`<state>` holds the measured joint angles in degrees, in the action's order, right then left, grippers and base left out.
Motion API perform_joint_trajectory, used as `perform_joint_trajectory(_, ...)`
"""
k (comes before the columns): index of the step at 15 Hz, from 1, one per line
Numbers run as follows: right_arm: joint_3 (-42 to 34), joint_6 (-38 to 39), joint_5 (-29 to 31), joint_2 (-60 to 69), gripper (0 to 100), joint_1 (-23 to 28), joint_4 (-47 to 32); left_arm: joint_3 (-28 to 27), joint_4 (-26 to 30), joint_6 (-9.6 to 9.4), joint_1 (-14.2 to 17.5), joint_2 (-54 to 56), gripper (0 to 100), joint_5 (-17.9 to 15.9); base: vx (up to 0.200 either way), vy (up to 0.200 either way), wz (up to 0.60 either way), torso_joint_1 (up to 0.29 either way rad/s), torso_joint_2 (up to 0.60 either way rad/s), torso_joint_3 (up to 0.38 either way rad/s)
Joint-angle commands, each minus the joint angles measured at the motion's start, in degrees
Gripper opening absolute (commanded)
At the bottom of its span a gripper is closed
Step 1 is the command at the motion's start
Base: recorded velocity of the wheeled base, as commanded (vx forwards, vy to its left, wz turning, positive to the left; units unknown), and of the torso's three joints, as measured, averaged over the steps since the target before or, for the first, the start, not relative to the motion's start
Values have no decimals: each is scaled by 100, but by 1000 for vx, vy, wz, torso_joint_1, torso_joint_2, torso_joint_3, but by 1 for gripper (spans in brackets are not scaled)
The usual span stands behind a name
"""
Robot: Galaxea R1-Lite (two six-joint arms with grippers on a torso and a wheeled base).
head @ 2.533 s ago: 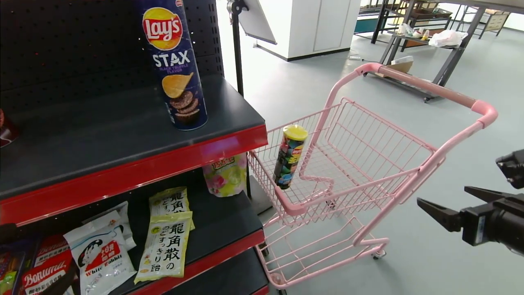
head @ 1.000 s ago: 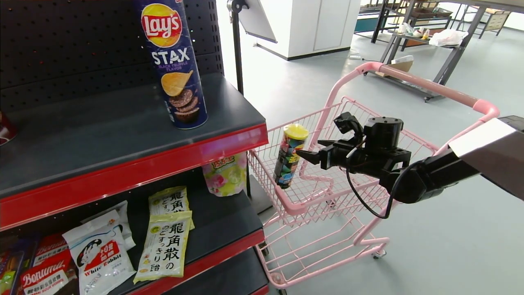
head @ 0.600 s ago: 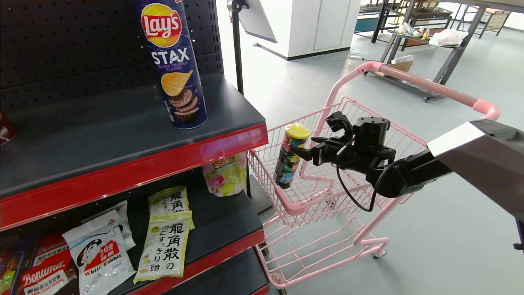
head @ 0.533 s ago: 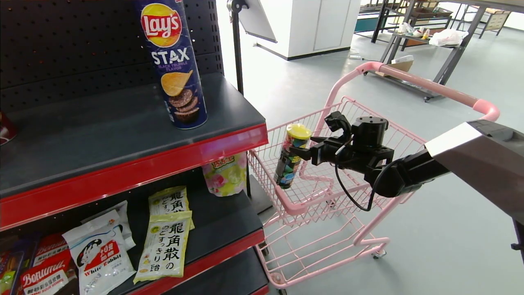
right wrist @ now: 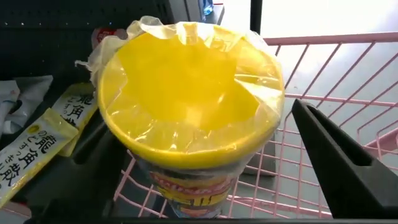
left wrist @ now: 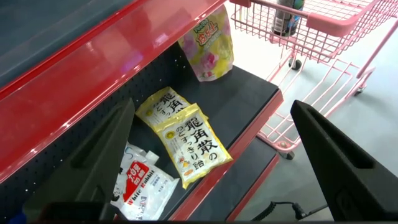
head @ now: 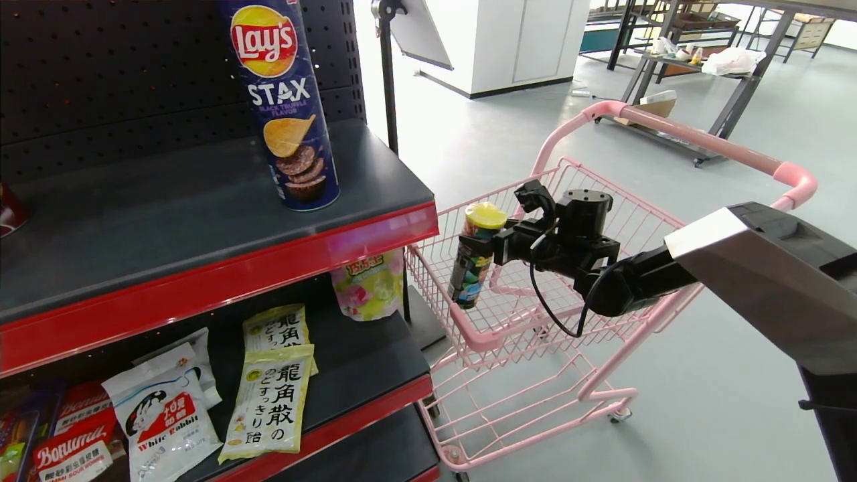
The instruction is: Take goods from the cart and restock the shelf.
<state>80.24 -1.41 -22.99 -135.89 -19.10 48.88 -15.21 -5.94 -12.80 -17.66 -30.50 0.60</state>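
From the head view, the right gripper (head: 479,245) reaches into the pink cart (head: 696,143) with its fingers set either side of the yellow-lidded can (head: 471,271), which stands in the cart's front corner nearest the shelf (head: 201,227); one tall chip tube (head: 286,107) already stands up there. The left wrist view shows the left gripper (left wrist: 211,107) with fingers spread wide and holding nothing, beside the lower shelf's candy bags (left wrist: 189,140). From the right wrist, the can (right wrist: 186,93) sits between wide fingers (right wrist: 339,165) not yet closed, so I judge gripping, lifting and shelving all remain.
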Motion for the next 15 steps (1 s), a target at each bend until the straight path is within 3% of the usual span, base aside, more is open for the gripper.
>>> perform_joint_trajectory(1, 141, 1, 5, -175, 100, -6, -2, 1, 5, -3, 0, -17, 100, 2, 0, 0, 0, 0, 0, 0)
perform_joint_trajectory(2, 185, 10, 5, -184, 0, -6, -2, 1, 5, -3, 0, -17, 100, 2, 0, 0, 0, 0, 0, 0)
perform_joint_trajectory(6, 80, -8, 93, -52, 0, -23, 16, 1, 5, -30, 0, -44, 100, 2, 0, 0, 0, 0, 0, 0)
perform_joint_trajectory(9, -905, -34, 348, 1047, 0, -111, -10, 1, 5, -30, 0, -44, 100, 2, 0, 0, 0, 0, 0, 0)
perform_joint_trajectory(12, -1406, -105, 700, 2066, 0, 100, -28, -8, 5, -30, 0, -35, 100, -7, 0, 0, 0, 0, 0, 0)
perform_joint_trajectory(15, -1731, -298, 972, 3464, 0, 469, -1171, -34, 5, -135, 0, -35, 100, -7, 0, 0, 0, 0, 0, 0)
